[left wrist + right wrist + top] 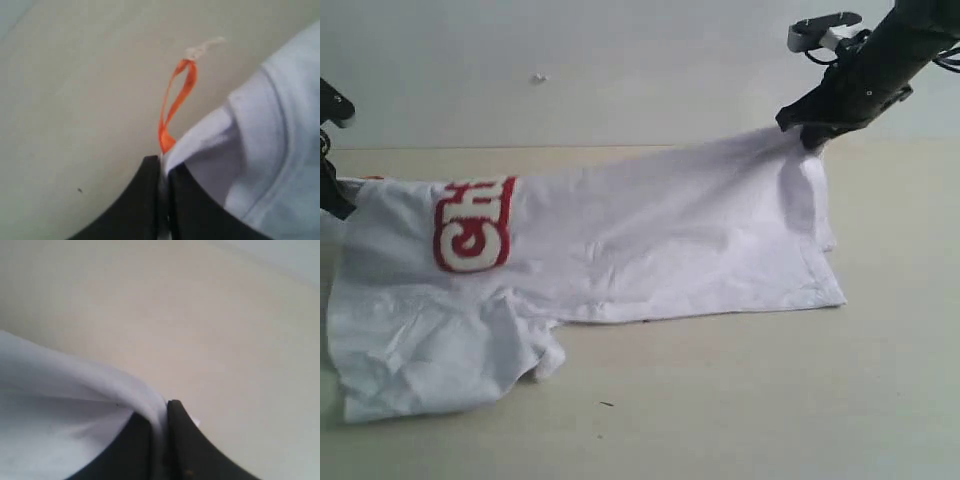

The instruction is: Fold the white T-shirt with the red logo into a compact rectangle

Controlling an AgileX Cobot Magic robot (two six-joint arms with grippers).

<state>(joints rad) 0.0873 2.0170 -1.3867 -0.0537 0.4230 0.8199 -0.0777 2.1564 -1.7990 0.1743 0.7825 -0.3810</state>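
Left gripper (164,167) sat low at the far left, jaws pinched tight on the white T-shirt (650,230). Right gripper (160,415) hung higher, angled downward, jaws clamped likewise.

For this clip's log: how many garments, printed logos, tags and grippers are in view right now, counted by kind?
Garments: 1, the white T-shirt
Printed logos: 1, the red logo
Tags: 1, the orange tag
Grippers: 2, the left gripper and the right gripper, each shut on the white T-shirt
Total: 5
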